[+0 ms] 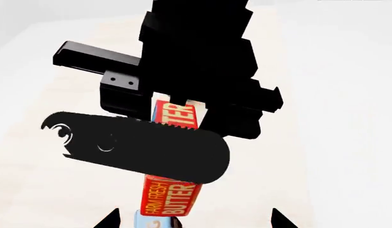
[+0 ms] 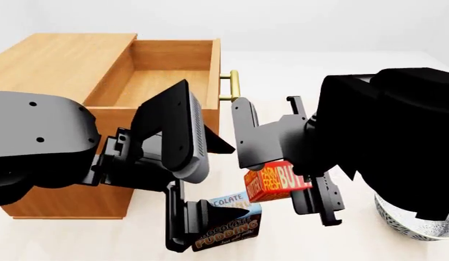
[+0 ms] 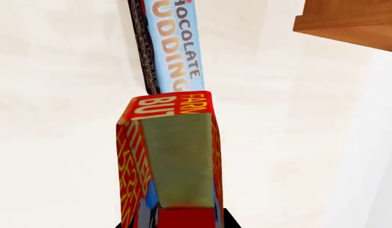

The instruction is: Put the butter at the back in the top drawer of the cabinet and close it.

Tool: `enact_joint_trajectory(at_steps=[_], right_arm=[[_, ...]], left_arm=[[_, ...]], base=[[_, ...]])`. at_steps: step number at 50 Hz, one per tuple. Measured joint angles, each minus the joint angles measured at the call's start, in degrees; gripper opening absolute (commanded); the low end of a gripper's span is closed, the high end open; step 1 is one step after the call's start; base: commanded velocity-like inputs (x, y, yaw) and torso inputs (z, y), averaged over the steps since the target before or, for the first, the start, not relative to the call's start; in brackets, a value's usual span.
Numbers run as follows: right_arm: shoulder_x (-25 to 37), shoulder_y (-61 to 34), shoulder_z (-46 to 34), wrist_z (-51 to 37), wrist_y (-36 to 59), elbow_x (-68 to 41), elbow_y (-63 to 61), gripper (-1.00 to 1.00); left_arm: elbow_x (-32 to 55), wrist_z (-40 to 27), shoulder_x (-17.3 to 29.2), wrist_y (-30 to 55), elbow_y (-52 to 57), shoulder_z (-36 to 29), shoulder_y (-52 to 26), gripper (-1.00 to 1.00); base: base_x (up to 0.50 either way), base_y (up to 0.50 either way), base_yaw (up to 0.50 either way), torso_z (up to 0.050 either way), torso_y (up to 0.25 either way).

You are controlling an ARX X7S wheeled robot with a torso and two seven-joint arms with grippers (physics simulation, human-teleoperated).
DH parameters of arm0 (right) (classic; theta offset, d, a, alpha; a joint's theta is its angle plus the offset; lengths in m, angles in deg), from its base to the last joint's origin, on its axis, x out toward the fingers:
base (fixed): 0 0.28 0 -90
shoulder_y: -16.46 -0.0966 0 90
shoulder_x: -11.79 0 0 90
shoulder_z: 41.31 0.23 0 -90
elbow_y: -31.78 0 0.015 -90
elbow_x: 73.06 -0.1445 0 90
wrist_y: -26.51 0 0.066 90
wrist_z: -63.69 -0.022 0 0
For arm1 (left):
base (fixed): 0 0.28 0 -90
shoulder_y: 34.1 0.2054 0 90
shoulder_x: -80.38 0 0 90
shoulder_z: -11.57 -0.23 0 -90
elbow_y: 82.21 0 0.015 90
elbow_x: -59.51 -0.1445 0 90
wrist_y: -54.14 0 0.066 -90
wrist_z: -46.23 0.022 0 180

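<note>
1. Head view: right gripper (image 2: 282,176) clamped on butter (image 2: 276,182), lifted off tabletop, in front of cabinet (image 2: 57,65).
2. Top drawer (image 2: 166,68) pulled open.
3. Left gripper (image 2: 191,220) jaws apart, beside pudding box (image 2: 228,225).

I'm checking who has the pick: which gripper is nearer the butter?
Right. The right gripper is shut on the butter; the left gripper hangs beside it, by the pudding box.
</note>
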Motion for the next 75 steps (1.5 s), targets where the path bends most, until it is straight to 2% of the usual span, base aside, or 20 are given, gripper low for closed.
enact_joint_trajectory(at_steps=[45, 75], right_arm=[[-1.5, -0.2, 3.2, -0.7, 1.5, -2.4, -0.5, -1.0], [-2.2, -0.3, 4.6, -1.2, 1.8, -3.3, -0.6, -1.0]], left_arm=[[-6.0, 1.0, -2.5, -5.5, -4.5, -1.4, 5.9, 1.0], [-6.6, 2.2, -3.7, -6.7, -6.5, -1.7, 7.7, 1.0]], base=[[0.0, 0.0, 0.0, 0.0, 0.001], [0.0, 0.0, 0.0, 0.001, 0.001]])
